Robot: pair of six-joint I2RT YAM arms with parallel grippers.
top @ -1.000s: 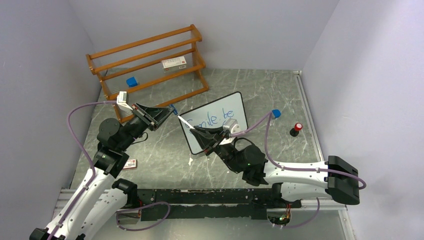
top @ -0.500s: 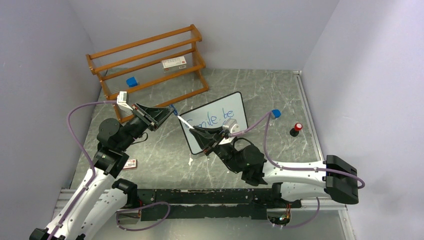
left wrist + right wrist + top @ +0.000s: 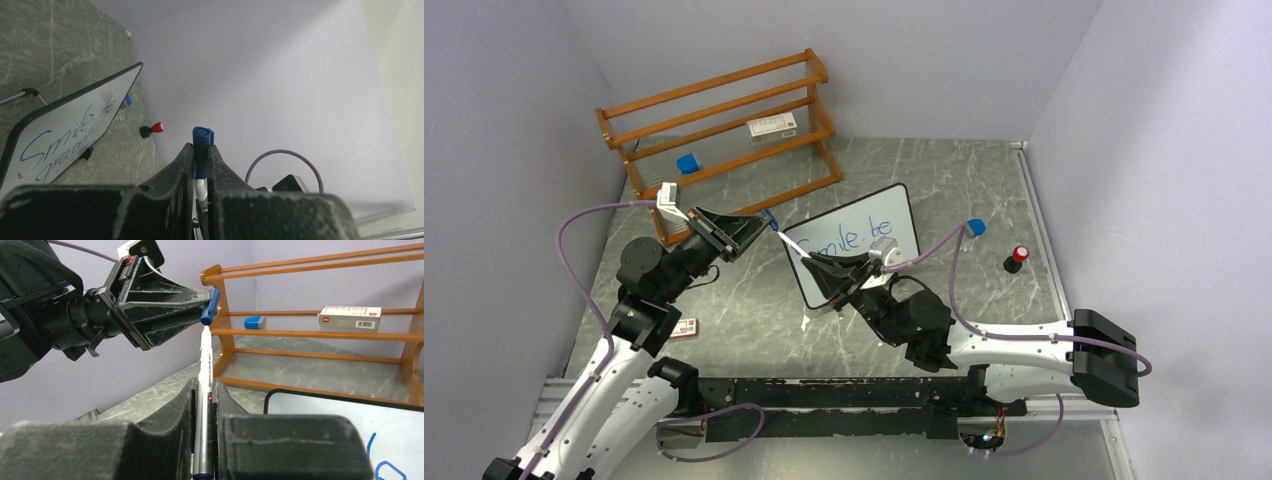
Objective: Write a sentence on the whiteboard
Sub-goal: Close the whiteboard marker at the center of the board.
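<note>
The whiteboard [image 3: 902,206] stands tilted on the table's middle, and the sentence [image 3: 852,238] in blue marker reads "Smile be" with "grateful" under it [image 3: 64,136]. My right gripper [image 3: 813,263] is shut on a white marker's barrel [image 3: 205,357], in front of the board's left end. My left gripper [image 3: 764,223] is shut on the marker's blue cap [image 3: 202,138], which is off the marker, just beyond its bare tip [image 3: 209,308]. The two grippers face each other along the marker, well above the table.
A wooden rack [image 3: 724,130] at the back left holds a blue eraser [image 3: 687,163] and a red-and-white box [image 3: 772,126]. A small box [image 3: 684,328] lies beside the left arm. A blue piece [image 3: 976,227] and a red-topped black piece [image 3: 1016,258] sit right of the board.
</note>
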